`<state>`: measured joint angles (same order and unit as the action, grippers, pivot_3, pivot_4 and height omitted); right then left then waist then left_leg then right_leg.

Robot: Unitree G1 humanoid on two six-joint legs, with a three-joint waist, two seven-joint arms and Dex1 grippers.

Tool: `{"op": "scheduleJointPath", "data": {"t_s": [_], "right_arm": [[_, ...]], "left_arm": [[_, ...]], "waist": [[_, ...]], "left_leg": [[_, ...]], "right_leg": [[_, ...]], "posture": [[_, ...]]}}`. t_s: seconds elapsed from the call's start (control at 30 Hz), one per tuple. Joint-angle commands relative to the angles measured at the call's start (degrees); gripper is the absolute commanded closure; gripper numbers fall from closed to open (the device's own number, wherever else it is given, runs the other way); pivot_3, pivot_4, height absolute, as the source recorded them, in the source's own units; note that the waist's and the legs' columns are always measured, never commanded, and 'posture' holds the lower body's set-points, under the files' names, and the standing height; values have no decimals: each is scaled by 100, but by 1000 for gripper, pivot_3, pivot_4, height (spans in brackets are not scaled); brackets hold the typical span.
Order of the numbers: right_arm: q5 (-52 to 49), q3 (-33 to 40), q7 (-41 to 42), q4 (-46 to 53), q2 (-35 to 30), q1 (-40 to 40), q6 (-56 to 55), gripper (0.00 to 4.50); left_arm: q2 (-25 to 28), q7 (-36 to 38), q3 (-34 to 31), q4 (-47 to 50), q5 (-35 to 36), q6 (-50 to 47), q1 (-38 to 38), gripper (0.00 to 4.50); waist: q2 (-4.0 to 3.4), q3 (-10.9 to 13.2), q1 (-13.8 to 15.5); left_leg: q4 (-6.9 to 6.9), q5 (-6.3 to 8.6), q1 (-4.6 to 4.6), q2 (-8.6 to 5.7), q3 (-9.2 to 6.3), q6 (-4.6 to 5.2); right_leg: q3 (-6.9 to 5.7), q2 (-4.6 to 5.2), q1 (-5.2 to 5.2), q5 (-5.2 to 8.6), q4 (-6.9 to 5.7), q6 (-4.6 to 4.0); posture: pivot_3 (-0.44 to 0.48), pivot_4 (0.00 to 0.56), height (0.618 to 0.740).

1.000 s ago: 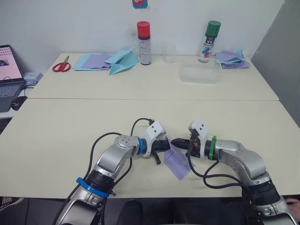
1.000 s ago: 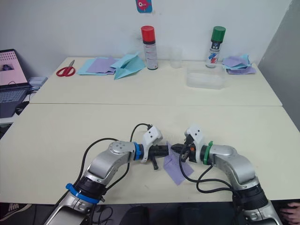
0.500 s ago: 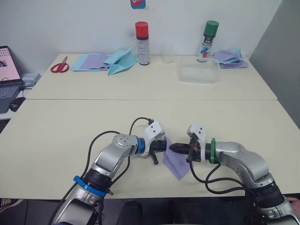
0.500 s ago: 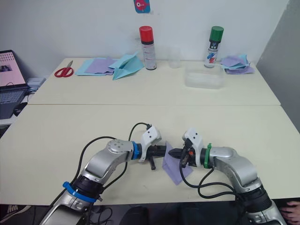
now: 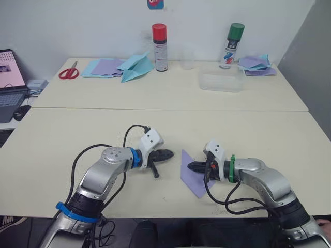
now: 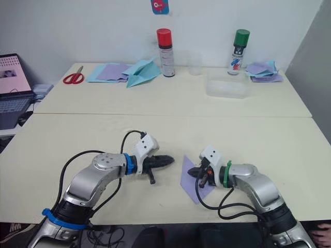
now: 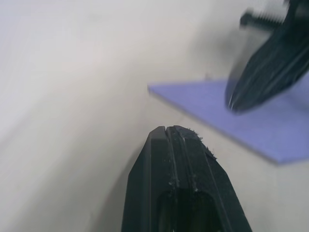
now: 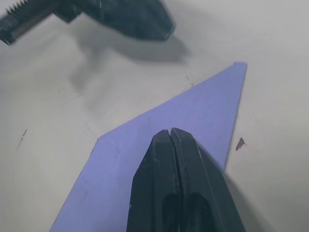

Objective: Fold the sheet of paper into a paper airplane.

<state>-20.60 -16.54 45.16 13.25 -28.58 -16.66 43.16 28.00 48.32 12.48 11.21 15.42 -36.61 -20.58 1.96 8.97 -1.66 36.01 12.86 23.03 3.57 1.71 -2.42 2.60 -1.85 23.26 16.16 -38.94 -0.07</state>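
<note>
The sheet of paper (image 5: pixel 193 179) is lavender-purple, folded to a pointed, triangular shape, and lies flat near the front edge of the table (image 5: pixel 77 134). My right gripper (image 5: pixel 190 166) is shut, its tip resting over the sheet's middle; the right wrist view shows its shut fingertips (image 8: pixel 170 133) just above the purple surface (image 8: pixel 203 106). My left gripper (image 5: pixel 169 153) is shut and empty, a short gap to the left of the sheet's far corner. The paper airplane is on the far table.
On the far table are red scissors (image 5: pixel 67 73), flat sheets with a light-blue paper plane (image 5: pixel 135 68), a red-capped can (image 5: pixel 159 46), a clear cup (image 5: pixel 186 58), a clear plastic box (image 5: pixel 221 81), a green-capped can (image 5: pixel 230 45) and a paper stack (image 5: pixel 256 64). A laptop (image 5: pixel 10 85) sits far left.
My left gripper has drawn back to the left, away from the sheet. The sheet now lies flat on the table, with the right gripper's tip lowered over it.
</note>
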Motion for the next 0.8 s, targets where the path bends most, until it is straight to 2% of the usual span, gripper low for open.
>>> {"op": "scheduleJointPath", "data": {"t_s": [0.03, 0.37, 0.5, 0.6, 0.8], "right_arm": [[82, -80, 86, -16, -34, -41, -81, 4486], [162, 11, 24, -66, 61, -19, -155, 4486], [-421, 618, -4, 243, 360, 17, -129, 4486], [-393, 771, 89, 399, 217, 33, -336, 4486], [164, 538, -440, -363, 545, -210, -690, 4486]], "left_arm": [[-155, -91, 110, 20, -89, 268, -159, 4500], [-486, -38, 880, -741, -607, 689, -282, 4500], [-402, 129, 1193, -1005, -847, 672, -222, 4500], [-322, 241, 1247, -992, -869, 617, -115, 4500], [-302, 240, 1199, -1002, -905, 695, -40, 4500]], "waist": [[0, 0, -4], [0, 0, -3], [1, -1, -4], [0, -1, -5], [3, -9, -10]], "left_leg": [[0, 0, 0, -1, 0, 0], [0, 0, -2, -3, 0, 0], [2, 0, -3, -3, 0, 0], [3, 0, -2, -4, 0, 0], [2, 0, -10, -1, 1, 0]], "right_leg": [[2, 0, 0, 0, 0, 0], [-4, -7, -1, -1, -3, 0], [-6, -7, -4, -1, -4, 0], [-4, -7, -5, -1, -4, 0], [-5, -7, -9, -1, -5, 0]], "posture": [[0, 150, 740], [0, 150, 740], [0, 150, 740], [0, 150, 740], [0, 150, 740]]}}
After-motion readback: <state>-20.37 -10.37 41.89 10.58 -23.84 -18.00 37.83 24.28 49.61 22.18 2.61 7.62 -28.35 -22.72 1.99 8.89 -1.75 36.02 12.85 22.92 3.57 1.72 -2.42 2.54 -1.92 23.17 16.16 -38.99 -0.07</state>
